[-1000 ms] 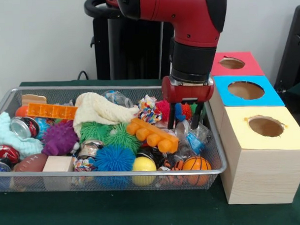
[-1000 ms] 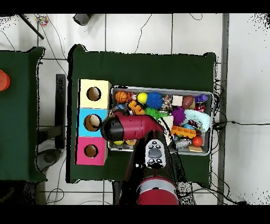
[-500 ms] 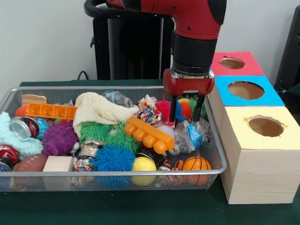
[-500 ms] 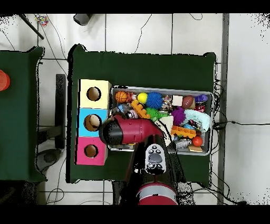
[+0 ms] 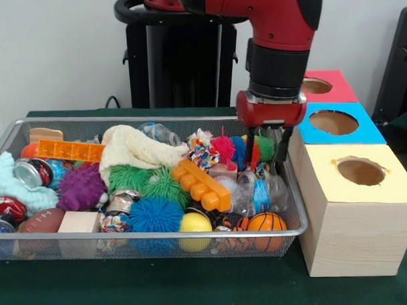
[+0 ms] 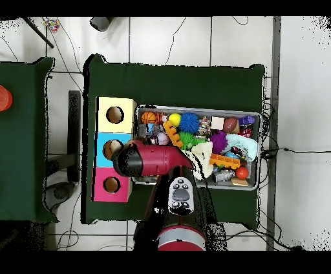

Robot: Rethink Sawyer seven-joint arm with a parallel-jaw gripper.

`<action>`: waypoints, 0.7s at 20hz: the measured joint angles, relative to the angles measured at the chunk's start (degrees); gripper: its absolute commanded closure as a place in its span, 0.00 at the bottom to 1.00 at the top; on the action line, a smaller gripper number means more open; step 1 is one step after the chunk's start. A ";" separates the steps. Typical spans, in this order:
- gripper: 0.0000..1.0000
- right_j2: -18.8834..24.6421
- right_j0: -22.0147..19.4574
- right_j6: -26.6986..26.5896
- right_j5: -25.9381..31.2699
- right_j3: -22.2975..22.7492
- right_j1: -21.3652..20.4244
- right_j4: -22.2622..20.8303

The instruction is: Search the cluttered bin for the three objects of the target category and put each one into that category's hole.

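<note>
My gripper point(image 5: 266, 152) hangs at the right end of the wire bin point(image 5: 160, 238), just above the clutter and close to the boxes. It is wide open above a small multicoloured spiky ball point(image 5: 259, 150), whose red and green spikes show between the fingers. Other spiky balls lie in the bin: blue point(image 5: 155, 214), two green point(image 5: 127, 176) point(image 5: 166, 186), purple point(image 5: 81, 187) and pink point(image 5: 222, 148). Beside the bin stand the yellow box point(image 5: 360, 187), the blue box point(image 5: 363, 130) and the red box point(image 5: 342, 91), each with a round hole. In the overhead view the arm point(image 6: 152, 160) hides the gripper.
The bin also holds an orange toy block point(image 5: 201, 183), a cream cloth point(image 5: 133, 148), a yellow ball point(image 5: 194, 224), a small basketball point(image 5: 266, 222), a football point(image 5: 40, 220), cans and a wooden cube point(image 5: 79, 222). A crumpled plastic bottle point(image 5: 258, 191) lies under the gripper.
The gripper rose out of the clutter with its fingers open and moved right, toward the boxes. The plastic bottle shifted a little.
</note>
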 measured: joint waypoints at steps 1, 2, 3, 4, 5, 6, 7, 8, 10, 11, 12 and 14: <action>0.00 -0.22 0.74 0.00 0.40 -0.41 0.16 0.81; 0.00 -0.47 1.39 0.00 0.91 -1.00 0.52 1.56; 0.00 -0.62 1.61 0.00 1.16 -1.29 0.74 1.86; 0.00 -0.78 1.79 0.00 1.42 -1.58 0.96 2.09; 0.00 -1.17 2.04 0.00 1.96 -2.21 1.42 2.52; 0.00 -1.33 2.11 0.00 2.25 -2.52 1.66 2.68; 0.00 -1.74 2.15 0.00 3.22 -3.56 2.43 3.32; 0.00 -1.84 2.14 0.00 3.55 -3.92 2.67 3.55; 0.00 -1.92 2.14 0.00 4.04 -4.53 2.98 4.01; 0.00 -1.92 2.13 0.00 4.26 -4.89 3.14 4.27; 0.00 -1.91 2.12 0.00 4.33 -5.07 3.22 4.34; 0.00 -1.91 2.00 0.00 4.36 -5.72 3.52 4.44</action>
